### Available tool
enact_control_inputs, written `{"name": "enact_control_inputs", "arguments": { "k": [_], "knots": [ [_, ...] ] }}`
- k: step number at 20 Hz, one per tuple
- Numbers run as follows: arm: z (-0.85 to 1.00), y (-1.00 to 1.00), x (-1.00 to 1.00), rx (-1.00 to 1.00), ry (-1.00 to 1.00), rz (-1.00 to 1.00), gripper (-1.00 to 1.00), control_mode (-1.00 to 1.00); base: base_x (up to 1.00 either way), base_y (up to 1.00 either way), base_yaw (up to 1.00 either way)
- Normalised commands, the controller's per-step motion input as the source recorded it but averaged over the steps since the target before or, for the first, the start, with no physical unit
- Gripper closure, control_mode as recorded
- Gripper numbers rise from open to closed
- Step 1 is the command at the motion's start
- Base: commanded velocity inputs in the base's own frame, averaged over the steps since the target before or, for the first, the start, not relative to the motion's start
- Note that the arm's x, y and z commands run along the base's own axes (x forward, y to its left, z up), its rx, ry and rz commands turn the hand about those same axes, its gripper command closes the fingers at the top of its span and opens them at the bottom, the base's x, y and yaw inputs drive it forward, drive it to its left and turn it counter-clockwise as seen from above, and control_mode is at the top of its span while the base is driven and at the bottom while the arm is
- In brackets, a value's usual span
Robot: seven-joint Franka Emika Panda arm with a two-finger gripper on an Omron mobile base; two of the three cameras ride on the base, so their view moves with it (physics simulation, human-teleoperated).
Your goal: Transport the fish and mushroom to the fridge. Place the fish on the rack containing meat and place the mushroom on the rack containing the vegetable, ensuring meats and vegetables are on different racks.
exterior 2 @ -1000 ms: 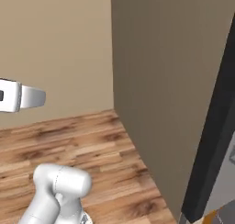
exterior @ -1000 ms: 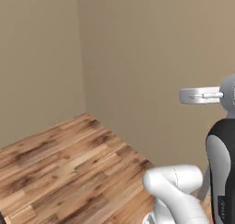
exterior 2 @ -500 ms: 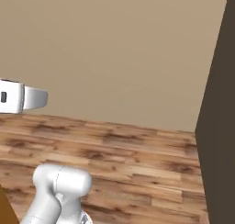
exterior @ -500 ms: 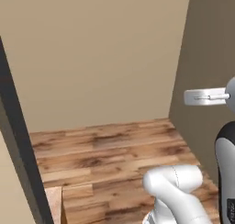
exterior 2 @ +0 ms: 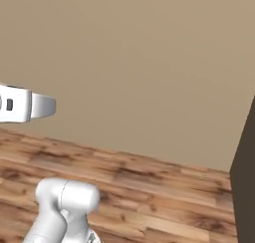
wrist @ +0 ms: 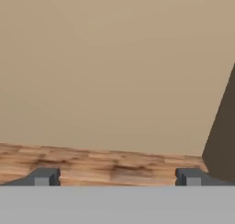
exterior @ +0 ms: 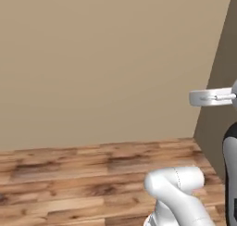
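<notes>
The fish, the mushroom and the fridge are out of view. In the hand view my gripper is open, its two dark fingertips set wide apart with nothing between them. It points at a plain beige wall above a strip of wooden floor. The arm's white elbow rises in the left base view, and the same elbow shows in the right base view.
A beige wall faces me, with wood plank floor in front of it. A darker panel meets the wall at the right; the dark panel also edges the right base view.
The whole picture has shifted in both base views, so the base has moved and turned. A dark upright edge seen earlier at the left is gone. The arm keeps its pose, gripper still open.
</notes>
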Motion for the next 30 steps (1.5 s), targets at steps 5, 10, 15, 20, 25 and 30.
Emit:
{"name": "enact_control_inputs", "arguments": {
  "k": [5,10,15,20,25,30],
  "knots": [
    [0.00,0.00,0.00,0.00,0.00,0.00,-1.00,1.00,1.00,0.00,0.42],
    [0.00,0.00,0.00,0.00,0.00,0.00,-1.00,1.00,0.96,0.00,0.57],
    [0.00,0.00,0.00,0.00,0.00,0.00,-1.00,1.00,0.49,0.00,0.89],
    [0.00,0.00,0.00,0.00,0.00,0.00,-1.00,1.00,0.35,0.00,0.94],
    [0.00,0.00,0.00,0.00,0.00,0.00,-1.00,1.00,0.47,-0.01,0.88],
    [0.00,0.00,0.00,0.00,0.00,0.00,-1.00,1.00,0.79,-0.18,0.73]
  ]
}}
